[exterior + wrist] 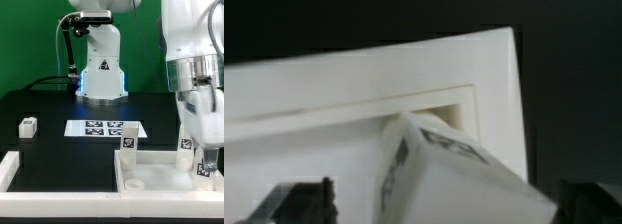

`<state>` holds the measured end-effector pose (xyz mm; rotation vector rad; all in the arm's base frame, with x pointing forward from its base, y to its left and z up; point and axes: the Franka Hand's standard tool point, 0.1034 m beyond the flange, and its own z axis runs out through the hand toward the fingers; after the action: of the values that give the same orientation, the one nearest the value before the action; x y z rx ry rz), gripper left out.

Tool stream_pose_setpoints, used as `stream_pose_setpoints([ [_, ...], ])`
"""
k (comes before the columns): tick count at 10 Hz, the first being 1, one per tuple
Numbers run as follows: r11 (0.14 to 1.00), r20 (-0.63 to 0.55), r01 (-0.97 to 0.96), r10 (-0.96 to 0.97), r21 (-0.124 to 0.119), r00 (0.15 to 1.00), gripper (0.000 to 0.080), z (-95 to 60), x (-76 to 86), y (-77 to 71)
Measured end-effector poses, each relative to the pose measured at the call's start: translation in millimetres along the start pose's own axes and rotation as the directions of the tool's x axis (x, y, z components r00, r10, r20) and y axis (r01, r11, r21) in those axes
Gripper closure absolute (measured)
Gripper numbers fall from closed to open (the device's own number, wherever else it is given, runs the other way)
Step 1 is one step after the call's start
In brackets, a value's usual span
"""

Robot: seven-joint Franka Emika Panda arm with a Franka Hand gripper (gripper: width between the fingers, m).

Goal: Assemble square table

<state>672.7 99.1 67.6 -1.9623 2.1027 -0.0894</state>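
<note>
The gripper (207, 165) hangs low at the right edge of the exterior view, over the right part of the square table top (160, 180). In the wrist view its two dark fingertips (299, 200) show in the lower corners of the frame, well apart, with a tagged white leg (438, 165) between them. Whether the pads actually press on that leg cannot be told; the jaws look fairly wide.

The table top is a white tray with a raised rim, lying in the lower right of the exterior view. Two legs stand upright at its far rim: one (128, 141) near the frame's centre, another (185, 143) further right, just beside the arm. In the wrist view the leg's lower end sits at an inner corner of the tray (473, 70), where a recessed slot shows under the rim; the leg looks tilted.

A fourth small leg (28, 126) lies alone on the black table (50, 105) at the left, well apart from the tray. The marker board (102, 128) lies flat at centre. A white L-shaped rail (8, 170) runs along the lower left.

The arm (195, 60) comes down steeply from the upper right, wrist pointing downward.
</note>
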Motion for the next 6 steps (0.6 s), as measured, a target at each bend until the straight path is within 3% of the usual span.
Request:
stream_pose_setpoints([
  [4, 0.964, -0.009, 0.266, -0.266, -0.014, 0.964, 0.0151, 0.4, 1.2, 1.2],
  [5, 0.877, -0.013, 0.477, -0.478, -0.056, 0.878, 0.0151, -2.2, -3.6, -1.5],
  [6, 0.815, -0.02, 0.576, -0.578, -0.057, 0.816, 0.0151, -5.6, -9.5, -11.0],
])
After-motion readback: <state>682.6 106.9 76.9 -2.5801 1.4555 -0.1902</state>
